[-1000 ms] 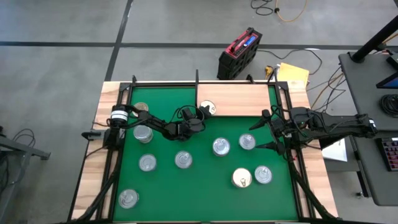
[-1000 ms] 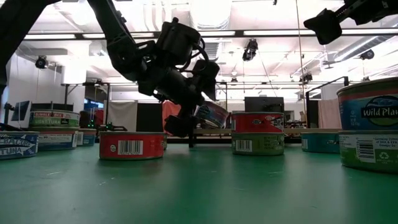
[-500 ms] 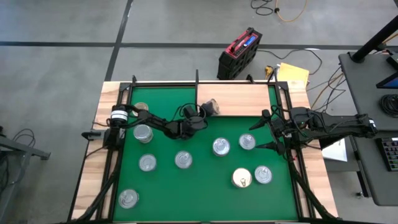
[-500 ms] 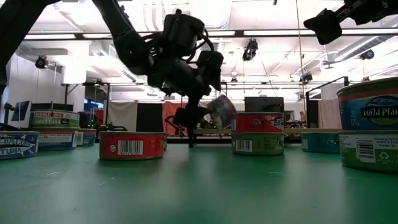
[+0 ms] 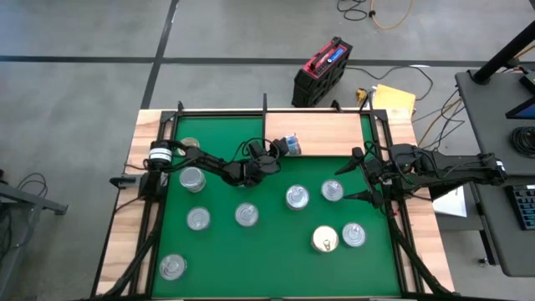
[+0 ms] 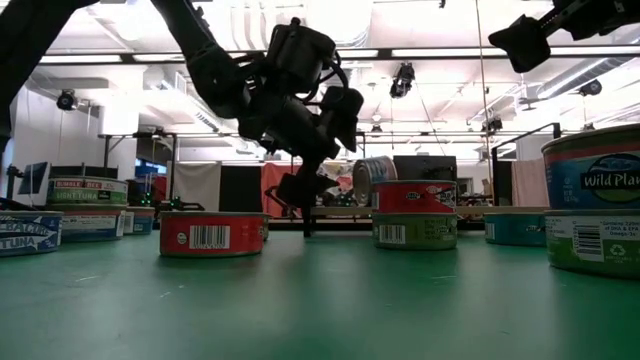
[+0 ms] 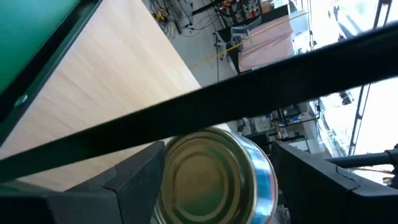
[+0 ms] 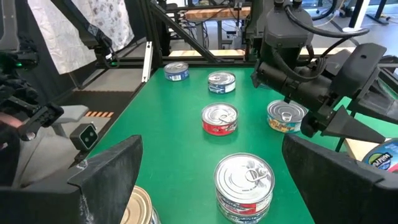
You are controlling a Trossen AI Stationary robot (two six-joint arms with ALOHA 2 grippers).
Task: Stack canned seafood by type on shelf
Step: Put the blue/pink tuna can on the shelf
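Observation:
One can [image 5: 292, 145] stands on its edge on the pale wooden shelf [image 5: 334, 134], near the shelf's left end. In the left wrist view its gold round face [image 7: 205, 177] points back at my left gripper [image 5: 277, 151]. That gripper is open, with one finger on each side of the can's face. The low view shows a gap between the gripper [image 6: 325, 150] and the can [image 6: 375, 180]. Several other cans lie flat on the green mat [image 5: 267, 259]. My right gripper [image 5: 347, 182] waits open above the mat's right edge.
Cans on the mat: a silver one [image 5: 297, 197] and another [image 5: 333, 191] below the shelf, a gold-lidded one [image 5: 324, 240], one by the left arm [image 5: 191, 178], and one at the near left [image 5: 173, 267]. A dark frame bar [image 7: 249, 93] crosses ahead of my left gripper.
The can lay tilted between my left gripper's open fingers at the shelf's left end. It has tipped over toward the table's right and now stands on its edge on the shelf, clear of the fingers. The gap between the fingers has not changed.

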